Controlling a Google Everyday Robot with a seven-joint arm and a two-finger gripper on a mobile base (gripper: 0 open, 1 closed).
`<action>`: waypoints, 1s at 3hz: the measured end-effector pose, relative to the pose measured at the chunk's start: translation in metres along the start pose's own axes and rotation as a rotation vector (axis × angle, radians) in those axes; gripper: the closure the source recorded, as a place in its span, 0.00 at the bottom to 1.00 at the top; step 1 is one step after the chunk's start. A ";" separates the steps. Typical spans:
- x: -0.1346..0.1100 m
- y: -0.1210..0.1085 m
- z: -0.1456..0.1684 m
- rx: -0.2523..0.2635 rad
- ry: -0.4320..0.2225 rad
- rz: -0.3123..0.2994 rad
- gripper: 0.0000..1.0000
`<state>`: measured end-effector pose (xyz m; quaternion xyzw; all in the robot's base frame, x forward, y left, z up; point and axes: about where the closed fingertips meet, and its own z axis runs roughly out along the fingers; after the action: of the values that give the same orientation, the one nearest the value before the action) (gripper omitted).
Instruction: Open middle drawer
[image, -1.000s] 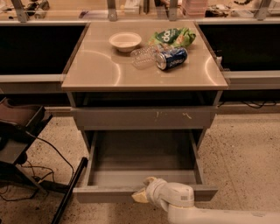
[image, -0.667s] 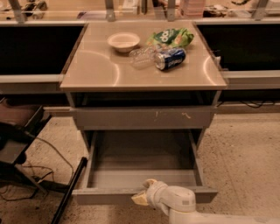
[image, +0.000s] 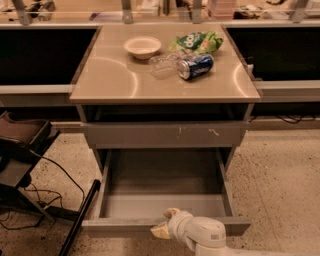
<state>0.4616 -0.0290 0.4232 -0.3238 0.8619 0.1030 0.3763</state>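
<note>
The middle drawer (image: 160, 197) is a wide, shallow grey box. It stands pulled far out from the cabinet, and its inside looks empty. Its plain front (image: 115, 226) is at the bottom of the view. My gripper (image: 162, 227), pale with a white wrist, sits at the middle of that front's top edge, touching it. My arm comes in from the lower right. Above the drawer, the taller grey front with pale scratch marks (image: 165, 134) is shut.
The cabinet's beige top (image: 110, 75) holds a white bowl (image: 143, 46), a green snack bag (image: 197, 41), a blue can (image: 196, 66) on its side and a clear plastic item (image: 162, 65). A dark stand (image: 20, 150), cables and a black bar (image: 80, 215) are at the left on the speckled floor.
The gripper stays at the drawer's front edge. The drawer front and gripper sit slightly lower in view; the drawer remains open.
</note>
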 end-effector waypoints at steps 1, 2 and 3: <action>-0.003 0.000 -0.003 0.000 0.000 0.000 1.00; 0.007 0.005 -0.007 -0.006 -0.005 0.004 1.00; 0.004 0.005 -0.011 -0.006 -0.005 0.004 1.00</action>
<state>0.4505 -0.0314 0.4277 -0.3228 0.8613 0.1070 0.3776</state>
